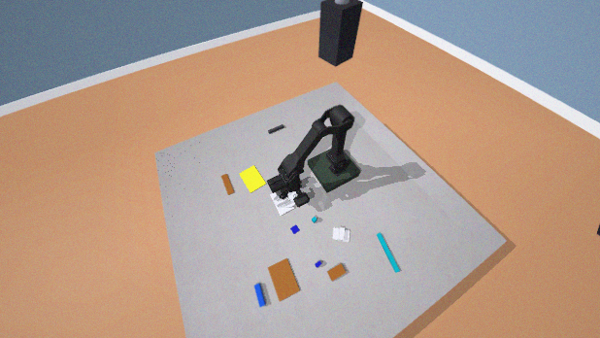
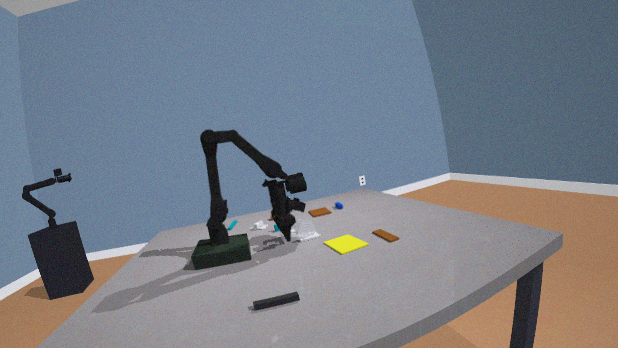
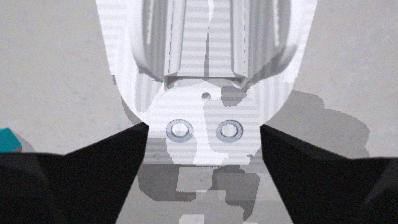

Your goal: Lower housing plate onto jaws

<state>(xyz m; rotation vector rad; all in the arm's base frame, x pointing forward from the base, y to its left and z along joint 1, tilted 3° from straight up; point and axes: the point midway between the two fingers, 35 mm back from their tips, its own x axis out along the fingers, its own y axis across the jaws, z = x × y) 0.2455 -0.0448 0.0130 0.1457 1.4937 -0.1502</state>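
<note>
The housing plate [image 3: 205, 115] is white, with two round white pin ends in grey-blue rings side by side and a small hole behind them. My gripper [image 1: 292, 197] [image 3: 203, 127] is shut on the housing plate, one black fingertip at each side edge. Behind the plate, two long white jaws [image 3: 172, 40] [image 3: 242, 40] run side by side away from the fingers. They lie over a wider white base [image 1: 285, 209] [image 3: 114, 50]. The jaw stubs are hidden under the plate. I cannot tell whether the plate is fully down on them.
A small cyan cube [image 1: 315, 219] [image 3: 7, 140] lies beside the assembly. A blue cube [image 1: 295, 229], a white ridged piece [image 1: 341, 234] and a yellow square [image 1: 252, 179] [image 2: 346, 244] are nearby. A black bar [image 1: 276, 128] [image 2: 276, 301] and a brown strip [image 1: 227, 185] [image 2: 385, 235] lie farther away.
</note>
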